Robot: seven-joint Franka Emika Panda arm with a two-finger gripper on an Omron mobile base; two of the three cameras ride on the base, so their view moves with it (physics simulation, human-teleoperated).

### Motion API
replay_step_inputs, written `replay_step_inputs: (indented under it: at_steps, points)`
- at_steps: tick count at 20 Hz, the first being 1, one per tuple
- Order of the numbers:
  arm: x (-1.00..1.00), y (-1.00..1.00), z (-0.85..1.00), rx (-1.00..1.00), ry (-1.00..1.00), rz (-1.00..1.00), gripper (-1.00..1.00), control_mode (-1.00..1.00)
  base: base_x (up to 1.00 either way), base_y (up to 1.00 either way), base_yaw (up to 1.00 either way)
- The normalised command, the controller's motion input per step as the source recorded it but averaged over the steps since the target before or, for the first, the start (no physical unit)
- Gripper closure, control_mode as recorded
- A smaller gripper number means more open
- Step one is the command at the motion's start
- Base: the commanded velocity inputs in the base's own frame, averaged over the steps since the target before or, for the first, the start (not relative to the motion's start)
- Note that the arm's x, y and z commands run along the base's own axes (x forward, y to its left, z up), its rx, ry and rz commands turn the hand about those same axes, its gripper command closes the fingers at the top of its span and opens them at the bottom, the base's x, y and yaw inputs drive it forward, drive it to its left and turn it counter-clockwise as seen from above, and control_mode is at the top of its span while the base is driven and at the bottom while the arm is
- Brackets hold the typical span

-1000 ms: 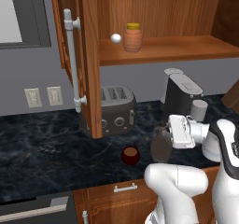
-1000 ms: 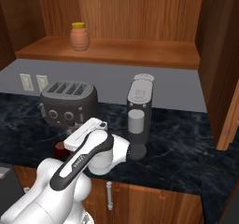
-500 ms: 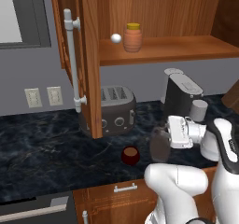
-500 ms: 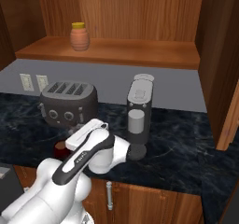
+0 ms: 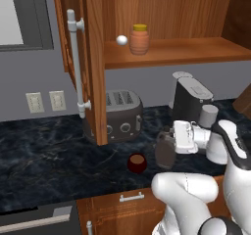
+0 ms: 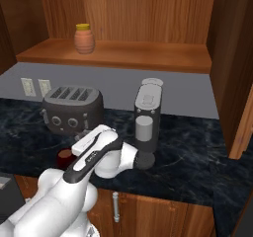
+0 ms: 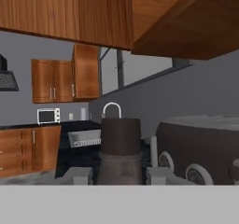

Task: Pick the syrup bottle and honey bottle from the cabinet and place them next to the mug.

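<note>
The dark grey-brown syrup bottle [image 5: 165,153] hangs upright low over the counter, just right of the small dark red mug [image 5: 137,163]. My gripper [image 5: 168,137] is shut on its neck. In the hand view the syrup bottle's neck and cap [image 7: 120,135] rise between my fingertips [image 7: 77,175], with the gripper [image 7: 119,174] closed around them. The orange-brown honey bottle [image 5: 139,39] with its yellow cap stands on the shelf of the open cabinet [image 5: 171,53]. From the right base view I see the honey bottle [image 6: 84,38] on the shelf and the mug [image 6: 64,157] partly behind my arm.
A dark toaster [image 5: 120,115] stands behind the mug, and a grey coffee machine [image 5: 190,99] stands to the right. A small white ball [image 5: 121,40] lies beside the honey bottle. The cabinet door with its silver bar handle [image 5: 76,62] hangs open at the left.
My hand has shifted slightly left with the syrup bottle, closer to the mug. Nothing else has moved.
</note>
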Motion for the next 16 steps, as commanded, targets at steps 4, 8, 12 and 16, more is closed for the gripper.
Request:
replay_step_inputs:
  at_steps: [4, 8, 12, 16]
  points:
    - [0.18, 0.00, -0.13, 0.00, 0.00, 0.00, 1.00, -1.00, 0.00, 0.00, 0.00]
    - [0.22, 0.00, -0.17, 0.00, 0.00, 0.00, 1.00, -1.00, 0.00, 0.00, 0.00]
    - [0.27, 0.01, -0.22, 0.00, 0.00, 0.00, 1.00, -1.00, 0.00, 0.00, 0.00]
    - [0.30, 0.02, -0.26, -0.01, 0.00, 0.00, 1.00, -1.00, 0.00, 0.00, 0.00]
